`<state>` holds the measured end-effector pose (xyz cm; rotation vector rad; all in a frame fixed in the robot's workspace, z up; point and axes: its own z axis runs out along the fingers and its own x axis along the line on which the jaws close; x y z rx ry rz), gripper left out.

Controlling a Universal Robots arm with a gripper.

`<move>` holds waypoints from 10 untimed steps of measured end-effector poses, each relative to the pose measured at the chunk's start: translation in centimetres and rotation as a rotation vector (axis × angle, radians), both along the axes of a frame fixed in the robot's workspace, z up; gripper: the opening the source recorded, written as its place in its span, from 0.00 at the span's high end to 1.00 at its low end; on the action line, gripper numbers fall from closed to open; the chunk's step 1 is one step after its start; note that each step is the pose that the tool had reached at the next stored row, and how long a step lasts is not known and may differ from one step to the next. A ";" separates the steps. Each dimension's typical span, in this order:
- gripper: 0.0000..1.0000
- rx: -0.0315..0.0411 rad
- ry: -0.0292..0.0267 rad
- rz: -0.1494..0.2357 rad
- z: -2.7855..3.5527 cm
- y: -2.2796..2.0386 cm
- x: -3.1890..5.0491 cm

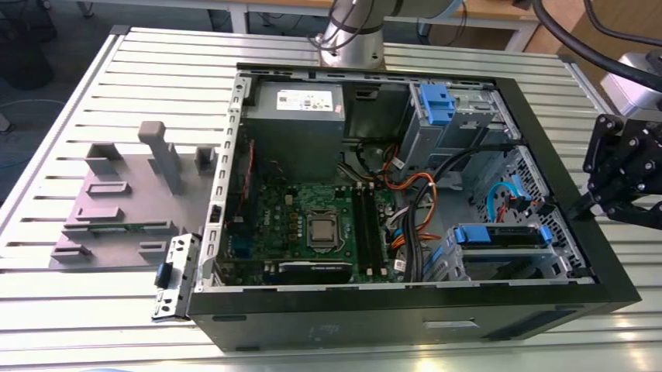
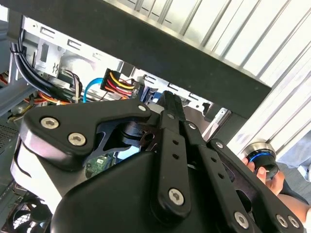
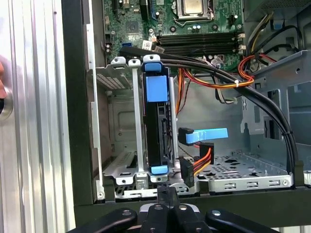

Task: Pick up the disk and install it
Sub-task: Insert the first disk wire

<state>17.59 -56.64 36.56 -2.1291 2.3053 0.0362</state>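
The computer case [image 1: 414,310] lies on its side, open face up, on the slatted surface [image 1: 62,325] — which leaves its bays reachable from above. The disk [image 3: 158,131] stands on edge in the drive cage [image 3: 121,160], at the corner of the case by the wall on the exterior view's right. Its blue frame is caught between the cage rails, so it looks seated already. A blue data connector [image 3: 206,136] hangs loose just beside it; whether the power plug meets the drive I cannot tell. The tool [image 3: 167,191] hovers just outside that wall, fingers apparently drawn together and empty — touching nothing.
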 end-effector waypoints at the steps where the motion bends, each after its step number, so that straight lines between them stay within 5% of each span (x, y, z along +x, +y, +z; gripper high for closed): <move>1: 0.89 0.0000 0.0000 0.000 0.00 0.00 0.06; 10: 0.89 0.0000 0.0000 0.000 0.00 0.00 0.65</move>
